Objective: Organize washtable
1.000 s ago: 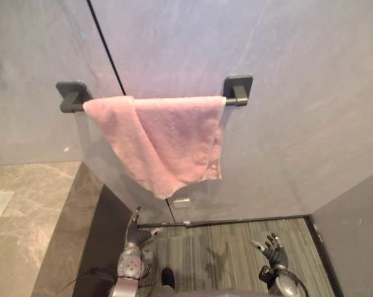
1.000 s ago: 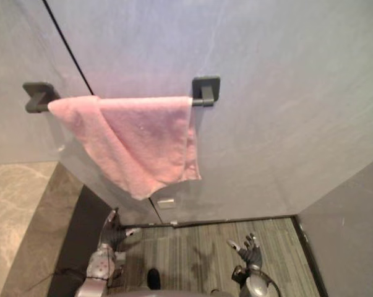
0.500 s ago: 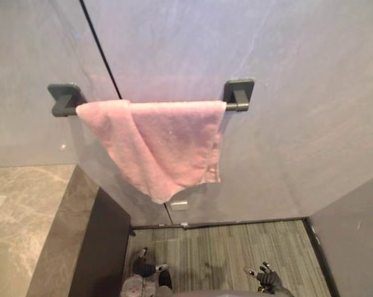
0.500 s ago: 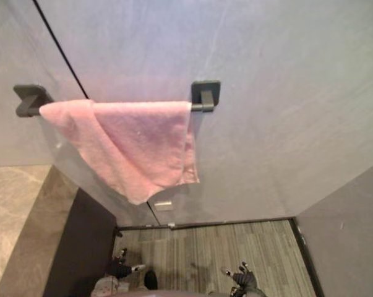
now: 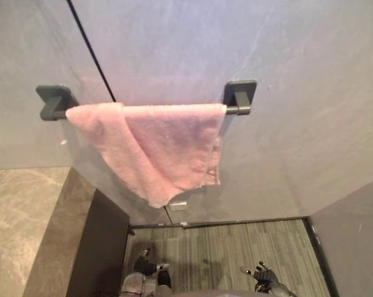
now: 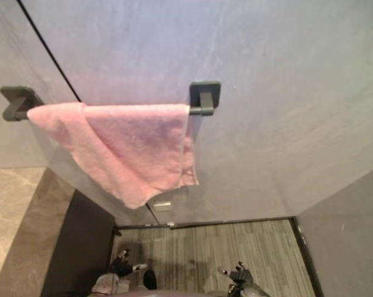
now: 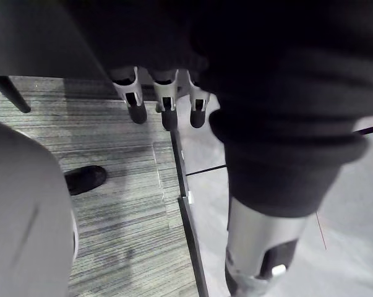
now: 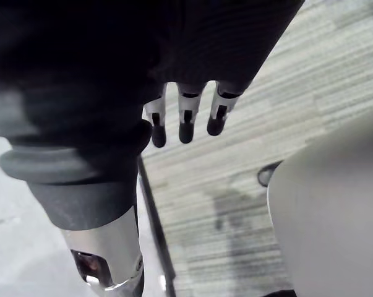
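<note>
A pink towel (image 5: 158, 145) hangs folded over a dark rail (image 5: 238, 110) fixed to the grey wall, its lower corner drooping to a point. My left hand (image 5: 144, 267) shows low near the bottom edge, far below the towel, fingers (image 7: 164, 102) straight and holding nothing. My right hand (image 5: 260, 276) shows low at the bottom right, its fingers (image 8: 185, 120) relaxed and empty too. Both hands are well apart from the towel.
The grey marble washtable top (image 5: 19, 229) lies at the lower left, with its dark side panel (image 5: 102, 247) beside it. A striped grey carpet (image 5: 229, 247) covers the floor below. A dark wall (image 5: 353, 247) closes in at the lower right.
The whole picture has shifted, so the camera has moved. Both hands have dropped lower in the eye views over the last second. The towel hangs as before.
</note>
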Robot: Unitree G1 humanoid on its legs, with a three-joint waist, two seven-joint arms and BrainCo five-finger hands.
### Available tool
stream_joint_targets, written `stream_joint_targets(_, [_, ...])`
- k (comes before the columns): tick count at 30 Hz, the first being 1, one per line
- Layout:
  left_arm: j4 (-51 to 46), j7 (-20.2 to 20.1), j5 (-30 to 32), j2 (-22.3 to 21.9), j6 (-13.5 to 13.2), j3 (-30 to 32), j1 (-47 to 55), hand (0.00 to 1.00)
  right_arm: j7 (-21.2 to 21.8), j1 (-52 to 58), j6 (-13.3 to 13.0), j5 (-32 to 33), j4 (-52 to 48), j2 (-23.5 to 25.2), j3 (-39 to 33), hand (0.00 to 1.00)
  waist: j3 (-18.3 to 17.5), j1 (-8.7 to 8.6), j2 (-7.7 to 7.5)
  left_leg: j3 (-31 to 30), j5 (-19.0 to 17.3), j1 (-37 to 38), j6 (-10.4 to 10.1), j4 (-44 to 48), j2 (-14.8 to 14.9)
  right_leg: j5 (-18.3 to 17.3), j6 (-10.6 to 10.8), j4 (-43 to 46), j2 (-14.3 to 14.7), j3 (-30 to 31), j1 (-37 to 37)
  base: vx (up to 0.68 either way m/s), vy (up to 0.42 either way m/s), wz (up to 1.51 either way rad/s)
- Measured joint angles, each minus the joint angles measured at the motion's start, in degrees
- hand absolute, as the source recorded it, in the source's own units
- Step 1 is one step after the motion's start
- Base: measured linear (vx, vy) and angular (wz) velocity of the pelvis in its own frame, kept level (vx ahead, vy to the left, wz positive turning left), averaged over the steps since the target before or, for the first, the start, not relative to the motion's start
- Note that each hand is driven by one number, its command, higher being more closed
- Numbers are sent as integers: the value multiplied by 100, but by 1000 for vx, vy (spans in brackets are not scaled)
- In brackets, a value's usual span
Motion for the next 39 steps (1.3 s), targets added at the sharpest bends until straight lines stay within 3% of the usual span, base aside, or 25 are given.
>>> stream_joint_targets(3, [44,-7,83,29,-1,-97,-53,0,62,-129,10,-170,76,-1,102,0,35,-76,-43,-29,0,-3,1,0,-1,-5,0,3,-1,-35,10,-5,-7,5])
stream_joint_targets(12, [75,1,247,71,11,-431,-151,0,114,-181,62,-252,92,-13,309,0,53,-85,-75,-24,-14,-13,8,0,-8,-9,5,-17,-8,-31,8,0,0,0])
stream_joint_targets(39, [84,-1,367,60,118,-480,-220,0,238,-248,121,-290,83,-28,696,0,73,-100,-129,-22,-35,-11,-11,0,-9,-8,4,-79,-10,-46,48,0,0,0])
